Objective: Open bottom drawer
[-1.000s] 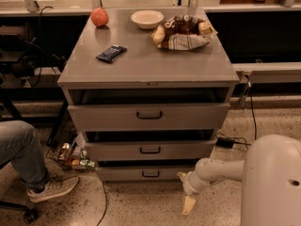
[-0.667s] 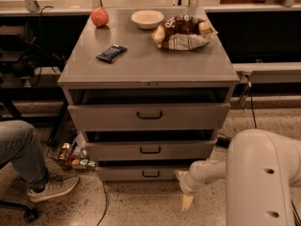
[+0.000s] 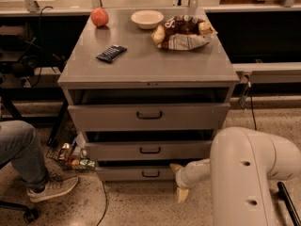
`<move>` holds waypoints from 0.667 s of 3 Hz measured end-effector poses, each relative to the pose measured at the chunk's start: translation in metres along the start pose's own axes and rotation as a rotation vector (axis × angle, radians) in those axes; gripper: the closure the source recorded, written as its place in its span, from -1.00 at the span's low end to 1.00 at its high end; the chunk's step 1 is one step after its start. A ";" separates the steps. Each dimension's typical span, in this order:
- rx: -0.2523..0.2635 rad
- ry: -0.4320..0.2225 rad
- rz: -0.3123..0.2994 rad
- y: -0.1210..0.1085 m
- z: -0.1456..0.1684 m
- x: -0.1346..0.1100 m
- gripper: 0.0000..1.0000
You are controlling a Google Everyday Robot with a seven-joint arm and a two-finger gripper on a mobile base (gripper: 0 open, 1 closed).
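The grey cabinet has three drawer fronts. The bottom drawer (image 3: 127, 173) is the lowest and narrowest panel, with a small black bar handle (image 3: 150, 173). It sits only slightly out from the cabinet. My gripper (image 3: 178, 181) is at floor height by the right end of that front, right of the handle. It looks open: one cream fingertip (image 3: 175, 167) is against the panel and the other (image 3: 182, 195) points down at the floor. It holds nothing. My white arm (image 3: 244, 173) fills the lower right.
On the cabinet top (image 3: 150, 60) lie an apple (image 3: 99, 17), a white bowl (image 3: 147, 19), a snack bag (image 3: 182, 32) and a dark bar (image 3: 111, 53). A seated person's leg and shoe (image 3: 47, 188) are at the left, with cans (image 3: 75, 157) and a cable on the floor.
My gripper has moved left and slightly down, from clear of the cabinet to the right end of the bottom drawer front. The drawers have not moved.
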State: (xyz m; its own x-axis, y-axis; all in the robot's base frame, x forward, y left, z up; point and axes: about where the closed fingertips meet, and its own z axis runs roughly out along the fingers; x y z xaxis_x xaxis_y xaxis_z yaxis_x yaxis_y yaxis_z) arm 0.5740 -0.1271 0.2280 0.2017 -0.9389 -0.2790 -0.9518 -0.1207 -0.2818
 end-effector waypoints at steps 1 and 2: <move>0.022 -0.012 -0.002 -0.015 0.014 0.002 -1.00; 0.040 -0.018 0.012 -0.032 0.033 0.006 -1.00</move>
State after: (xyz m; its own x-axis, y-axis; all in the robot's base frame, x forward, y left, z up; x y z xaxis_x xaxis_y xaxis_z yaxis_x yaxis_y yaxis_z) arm 0.6134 -0.1182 0.2054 0.1948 -0.9343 -0.2986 -0.9443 -0.0964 -0.3147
